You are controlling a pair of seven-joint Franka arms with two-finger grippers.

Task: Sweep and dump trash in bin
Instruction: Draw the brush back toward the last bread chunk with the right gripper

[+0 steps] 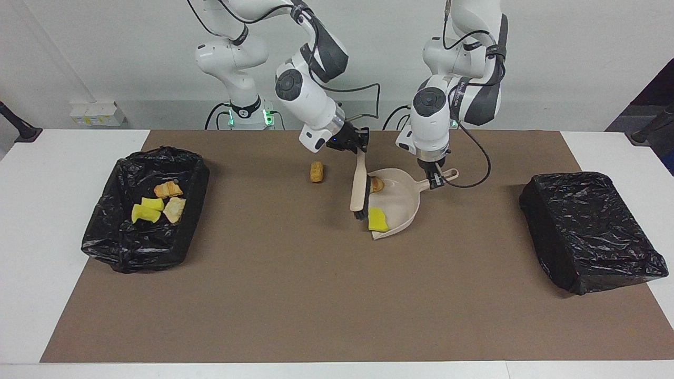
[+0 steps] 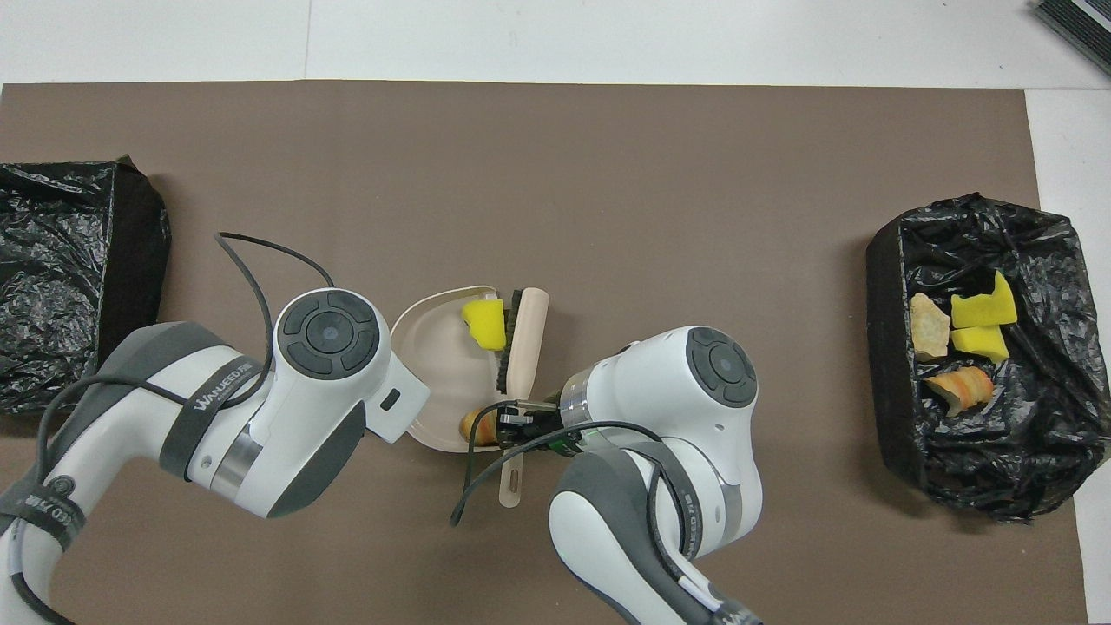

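With the left gripper (image 1: 436,180) clamped on the dustpan (image 1: 400,202) handle and the right gripper (image 1: 359,147) clamped on the brush (image 1: 359,187), the yellow wedge (image 1: 377,219) seemingly sits at the pan's lip and may slide out if tipped early, while one tan chunk (image 1: 316,171) beside the pan risks being missed.

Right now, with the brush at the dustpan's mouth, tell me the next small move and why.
Probably draw the beige brush in the right gripper back toward the tan bread-like chunk lying alone on the brown mat. The yellow sponge wedge and an orange piece already sit in the beige dustpan, which the left gripper holds by its handle.
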